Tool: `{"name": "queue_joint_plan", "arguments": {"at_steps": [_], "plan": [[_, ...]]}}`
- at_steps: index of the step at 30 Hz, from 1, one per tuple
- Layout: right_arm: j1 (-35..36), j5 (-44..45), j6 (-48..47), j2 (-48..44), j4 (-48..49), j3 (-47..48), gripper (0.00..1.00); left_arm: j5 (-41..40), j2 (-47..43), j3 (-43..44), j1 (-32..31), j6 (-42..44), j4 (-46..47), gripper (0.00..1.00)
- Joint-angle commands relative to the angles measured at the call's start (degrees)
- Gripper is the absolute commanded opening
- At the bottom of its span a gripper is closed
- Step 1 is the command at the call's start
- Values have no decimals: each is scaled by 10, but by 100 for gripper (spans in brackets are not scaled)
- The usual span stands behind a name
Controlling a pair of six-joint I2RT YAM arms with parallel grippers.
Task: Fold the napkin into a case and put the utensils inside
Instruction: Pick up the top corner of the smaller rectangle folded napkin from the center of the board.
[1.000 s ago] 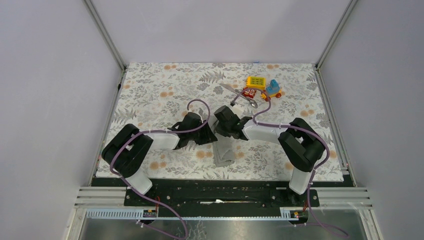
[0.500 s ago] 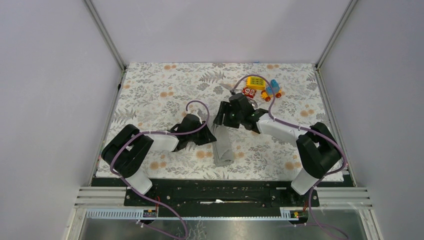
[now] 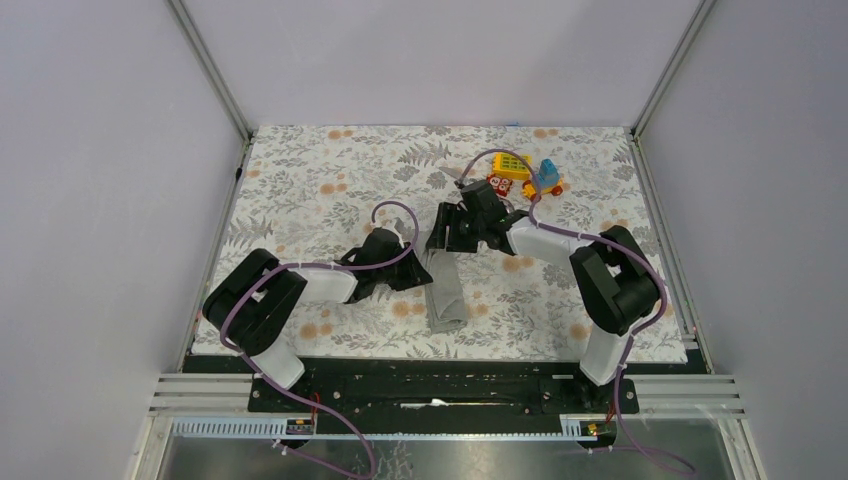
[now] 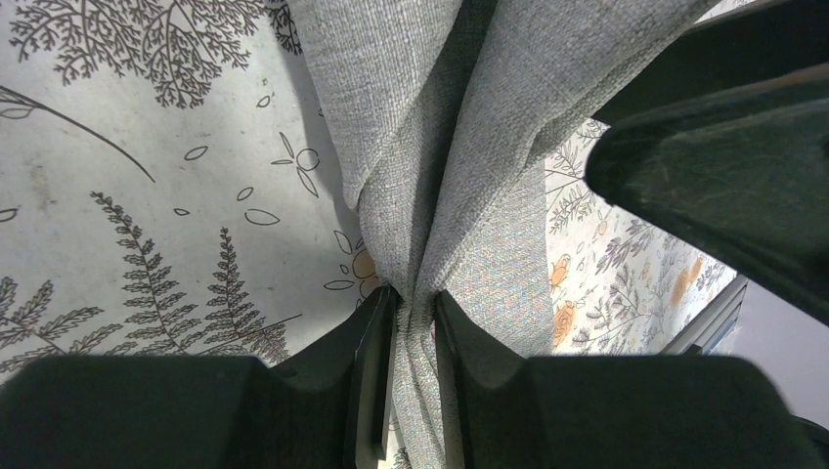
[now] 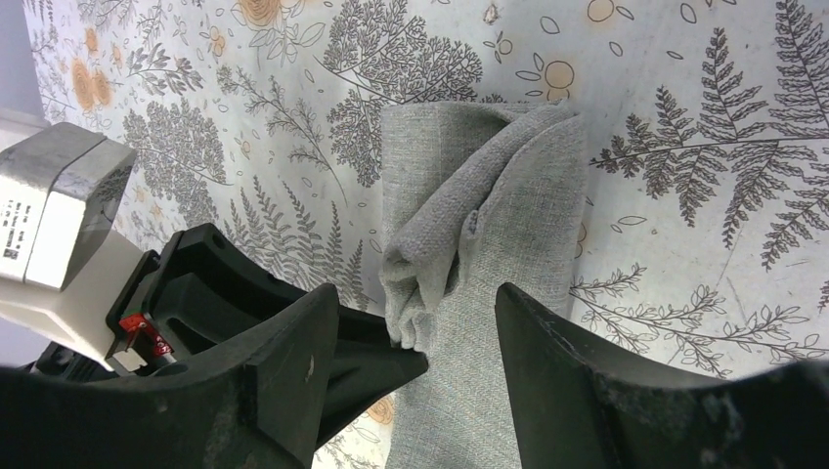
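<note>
The grey napkin [image 3: 447, 295] lies on the tablecloth as a narrow folded strip running toward the near edge. My left gripper [image 3: 421, 272] reaches in from the left and is shut on a bunched fold at its far end; the left wrist view shows the cloth [image 4: 459, 147] pinched between the jaws [image 4: 415, 303]. My right gripper [image 3: 447, 236] hovers just beyond that end, open, with the napkin [image 5: 489, 195] below its spread fingers [image 5: 415, 293] and nothing between them. The utensils are mostly hidden under the right arm; one silver handle end [image 3: 456, 174] shows.
Colourful toy blocks [image 3: 525, 172] sit at the far right of the floral tablecloth [image 3: 320, 190], close behind the right wrist. The left gripper's finger [image 5: 381, 362] shows beside the napkin in the right wrist view. Metal frame posts stand at the far corners.
My right gripper has opened, let go of the napkin and drawn back toward the far side. My left gripper has closed tighter on the bunched fold and stayed in place.
</note>
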Motion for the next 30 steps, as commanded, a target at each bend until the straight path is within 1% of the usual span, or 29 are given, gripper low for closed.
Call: {"name": "queue_joint_plan", "arguments": {"at_steps": [1, 4, 8, 9, 13, 16, 21, 23, 25, 27, 28, 29, 30], "plan": [[-2, -1, -11, 6, 21, 29, 67, -31, 6, -24, 1, 23, -87, 27], [4, 35, -7, 8, 1, 40, 66, -32, 5, -24, 1, 23, -87, 26], [10, 64, -4, 10, -3, 49, 61, -32, 7, -25, 0, 22, -87, 26], [12, 72, -2, 12, -18, 53, 60, -32, 7, -24, 0, 22, -87, 26], [15, 87, 0, 24, -35, 64, 57, -32, 6, -25, -1, 20, -86, 26], [23, 94, -2, 30, -39, 74, 54, -33, 5, -24, -1, 21, -86, 26], [31, 102, -3, 35, -47, 84, 40, -35, 5, -23, -2, 19, -85, 25], [32, 103, -2, 34, -47, 85, 30, -35, 3, -24, -3, 19, -85, 25], [33, 103, -1, 31, -47, 84, 18, -33, -3, -25, -3, 19, -85, 26], [34, 100, 4, 27, -44, 80, 3, -27, -14, -22, -3, 23, -92, 35], [33, 98, 10, 24, -40, 77, 0, -22, -24, -21, -3, 24, -97, 41], [33, 93, 17, 21, -33, 72, 0, -16, -35, -21, -2, 26, -102, 46], [32, 84, 26, 20, -25, 65, 0, -13, -52, -18, -2, 28, -112, 53]]}}
